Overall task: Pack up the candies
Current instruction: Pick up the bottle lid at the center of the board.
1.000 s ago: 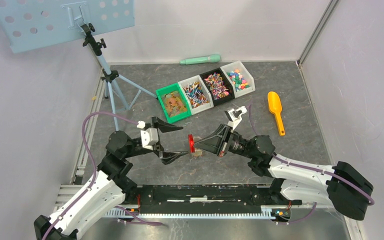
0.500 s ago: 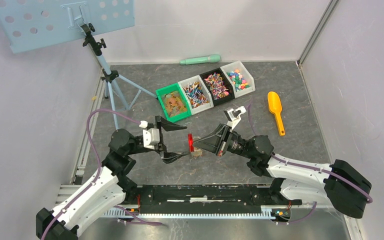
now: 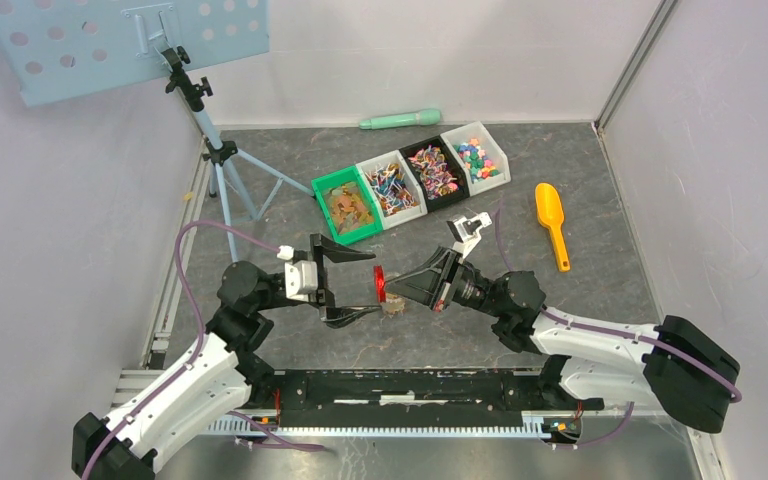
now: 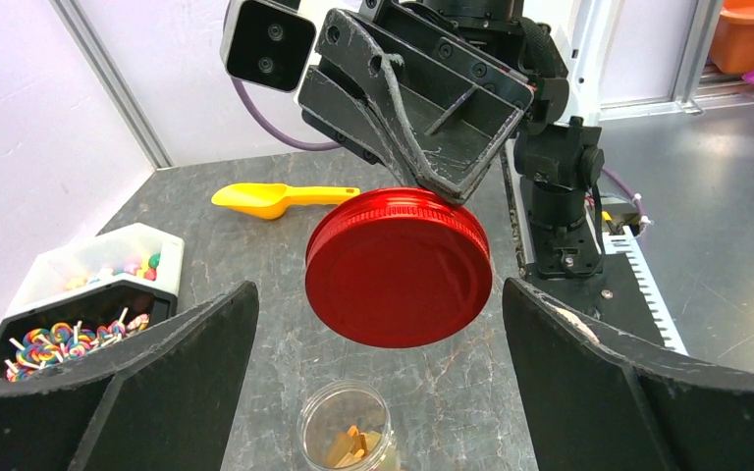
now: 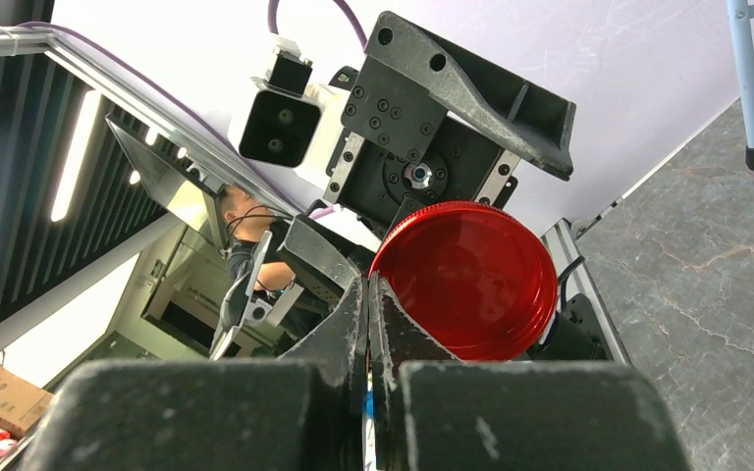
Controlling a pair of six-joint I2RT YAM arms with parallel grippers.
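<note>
The left gripper [image 3: 366, 284] is spread wide high above the jar [image 4: 346, 437], likely to take the lid; a few candies [image 4: 350, 448] are seen inside. Right by that gripper, the lid [image 4: 398, 265] is clamped edge-on in the right gripper [image 5: 366, 287], presumably for capping. Bins [image 3: 325, 205] further back are stocked with more.

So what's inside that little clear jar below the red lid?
A few golden-brown candies lie in the open jar; the red lid is held clear of it. The jar's lower part runs off the picture, so the rest is unseen.
</note>
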